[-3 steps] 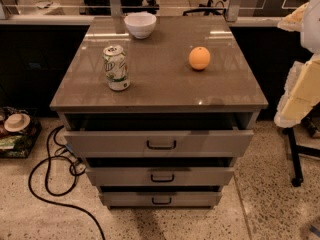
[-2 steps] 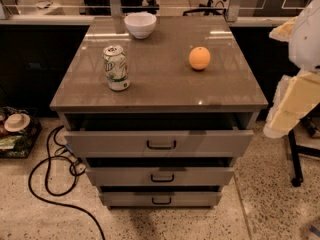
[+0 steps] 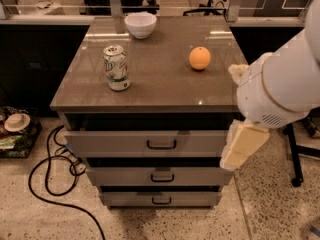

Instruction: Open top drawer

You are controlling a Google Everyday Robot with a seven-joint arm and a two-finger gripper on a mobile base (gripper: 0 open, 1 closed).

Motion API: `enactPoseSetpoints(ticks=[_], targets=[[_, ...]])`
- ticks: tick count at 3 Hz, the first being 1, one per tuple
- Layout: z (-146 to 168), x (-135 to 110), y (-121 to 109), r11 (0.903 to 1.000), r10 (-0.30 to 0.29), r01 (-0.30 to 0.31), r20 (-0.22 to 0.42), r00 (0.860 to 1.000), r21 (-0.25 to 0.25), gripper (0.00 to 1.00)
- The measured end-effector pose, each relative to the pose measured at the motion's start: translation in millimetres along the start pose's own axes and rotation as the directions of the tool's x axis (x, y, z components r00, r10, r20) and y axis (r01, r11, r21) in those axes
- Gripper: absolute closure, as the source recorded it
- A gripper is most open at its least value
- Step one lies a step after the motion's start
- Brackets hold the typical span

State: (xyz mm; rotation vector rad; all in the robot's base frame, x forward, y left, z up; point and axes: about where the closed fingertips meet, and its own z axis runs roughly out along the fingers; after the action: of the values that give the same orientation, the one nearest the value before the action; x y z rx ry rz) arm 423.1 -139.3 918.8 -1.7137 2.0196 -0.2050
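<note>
Top drawer (image 3: 110, 143), the widest of three grey fronts in a low cabinet (image 3: 165, 91), sits directly under the tabletop with a dark gap showing above it. Its front stands a little forward of the carcass, and its tray is not visible. The small black handle (image 3: 161, 144) lies at the centre of the front, its long axis running left to right.

The robot's gripper (image 3: 243, 145), a cream-coloured piece hanging below the bulky white arm (image 3: 282, 86), is at the right end of that front, at about handle height. It is fully open.

The handle lies to the gripper's left, well apart from it, so the coming reach appears to run leftward along the drawer face, followed by a pull toward the near side. A soda can (image 3: 116, 68), an orange (image 3: 199, 58) and a white bowl (image 3: 140, 25) stand on the top, clear of that path. A black cable (image 3: 50, 176) loops on the floor at left.
</note>
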Motion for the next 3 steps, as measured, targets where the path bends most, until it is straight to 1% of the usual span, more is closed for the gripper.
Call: enactPoseSetpoints(ticks=[1,2,3], targets=[[50,-16,24,0.9963,-0.074,0.074,-0.004,0.997,-0.045,0.00],[59,-21,25,0.9947,-0.084,0.084,0.006,0.996,-0.058,0.00],[94,-40,34,0.9859,-0.116,0.122,0.055,0.992,-0.115,0.00]])
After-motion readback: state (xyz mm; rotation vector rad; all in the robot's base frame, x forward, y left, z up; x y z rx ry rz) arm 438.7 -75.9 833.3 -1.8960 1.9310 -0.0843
